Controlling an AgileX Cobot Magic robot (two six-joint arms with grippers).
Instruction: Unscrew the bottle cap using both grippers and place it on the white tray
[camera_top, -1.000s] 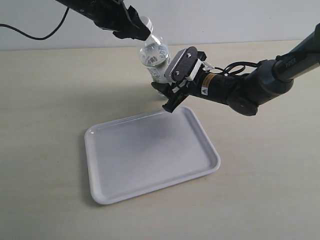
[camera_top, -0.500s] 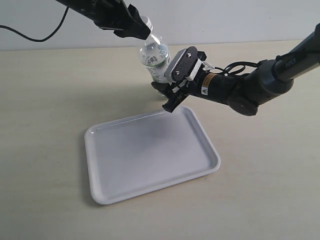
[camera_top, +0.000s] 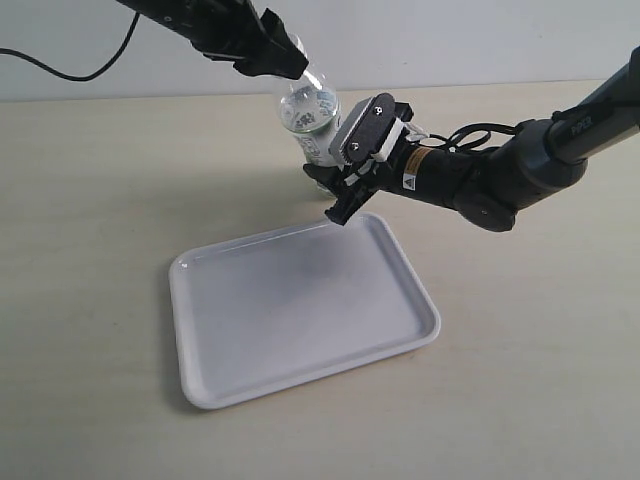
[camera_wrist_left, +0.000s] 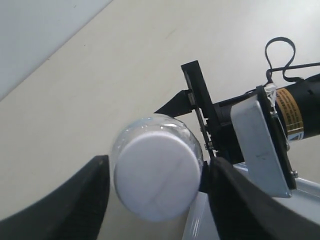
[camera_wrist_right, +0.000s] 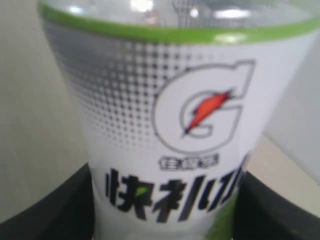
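The clear bottle (camera_top: 306, 108) with its white-and-green label (camera_wrist_right: 175, 100) leans left, just beyond the white tray (camera_top: 300, 310). My right gripper (camera_top: 326, 186), the one with the grey screwed plate, is shut on the labelled body, a black finger (camera_wrist_right: 42, 212) on each side. My left gripper (camera_top: 285, 62) reaches down from the upper left over the bottle's top and hides the cap in the exterior view. The left wrist view shows the white bottle cap (camera_wrist_left: 157, 182) on the neck between the two fingers (camera_wrist_left: 75, 200). Neither finger touches it; a thin gap shows at each side.
The beige tabletop (camera_top: 110, 200) runs to a pale wall at the back. A black cable (camera_top: 60, 68) trails from the left arm at the upper left. The right arm (camera_top: 520, 170) and its cables stretch over the table to the right of the bottle.
The left gripper has opened slightly wider at the bottle's top. The right gripper, bottle and tray have not moved.
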